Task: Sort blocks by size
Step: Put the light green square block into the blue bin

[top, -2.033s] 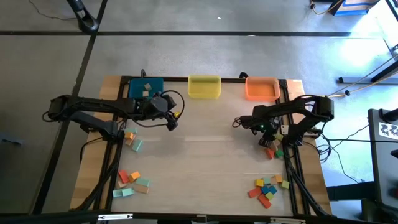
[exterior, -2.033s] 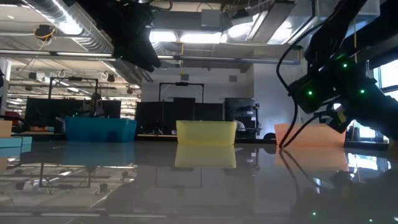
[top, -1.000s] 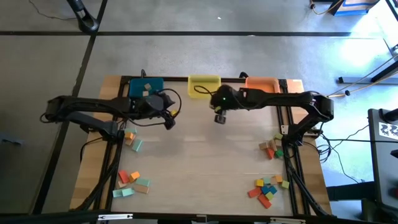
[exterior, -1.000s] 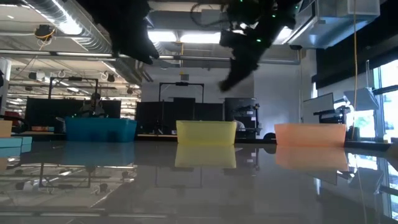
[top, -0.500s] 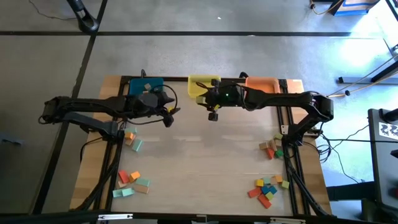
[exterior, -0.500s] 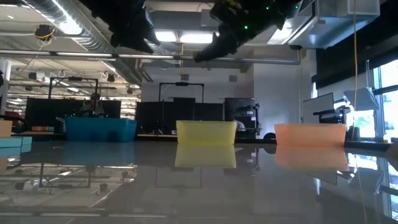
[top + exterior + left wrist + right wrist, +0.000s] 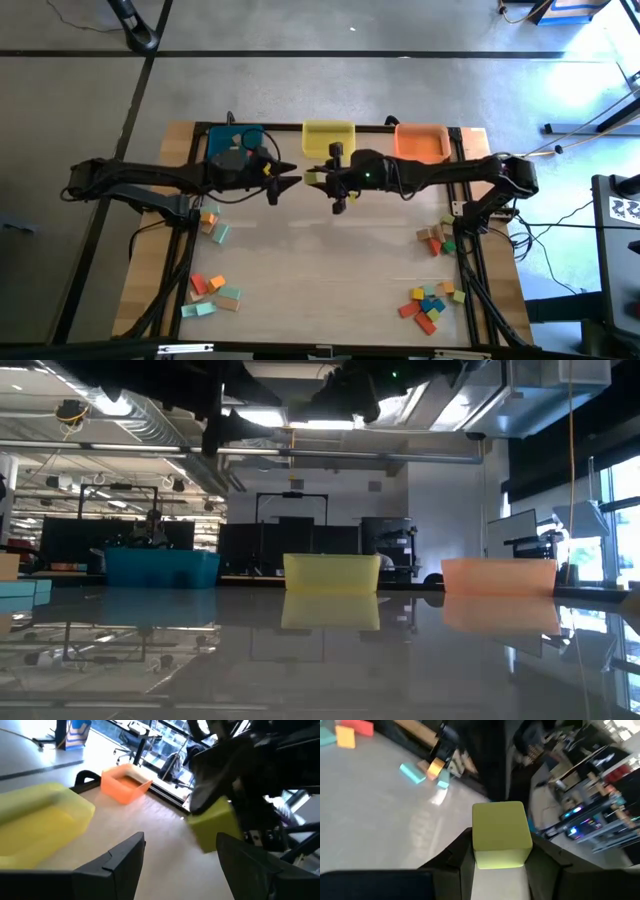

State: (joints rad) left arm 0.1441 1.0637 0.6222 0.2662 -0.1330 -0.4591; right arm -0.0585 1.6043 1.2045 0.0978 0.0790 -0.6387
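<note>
My right gripper (image 7: 320, 179) is shut on a yellow-green cube block (image 7: 502, 833), held high over the table in front of the yellow bin (image 7: 328, 137). My left gripper (image 7: 290, 178) faces it from the table's left side, open with nothing between its fingers, a short gap away. In the left wrist view the cube (image 7: 212, 825) shows just beyond the open fingers. Other blocks lie in loose heaps at the left (image 7: 210, 225), near left (image 7: 212, 293), right (image 7: 437, 240) and near right (image 7: 430, 303). My right gripper pinches the cube by two opposite side faces (image 7: 479, 851) between its two fingers. The fingers come nearly level from the table's right side. The cube's far half sticks out past the fingertips (image 7: 200, 800). It is lifted clear, high above the table.
Three bins stand along the far edge: blue (image 7: 235, 140) with a few blocks in it, yellow, and orange (image 7: 421, 141). The middle of the table between the heaps is bare and pale grey. Both arms meet above the far middle.
My right gripper has carried the cube toward the table's left edge and upward, tipping from pointing down to nearly level and rolling. My left gripper has tipped up to nearly level, turned toward the cube, and stayed open.
</note>
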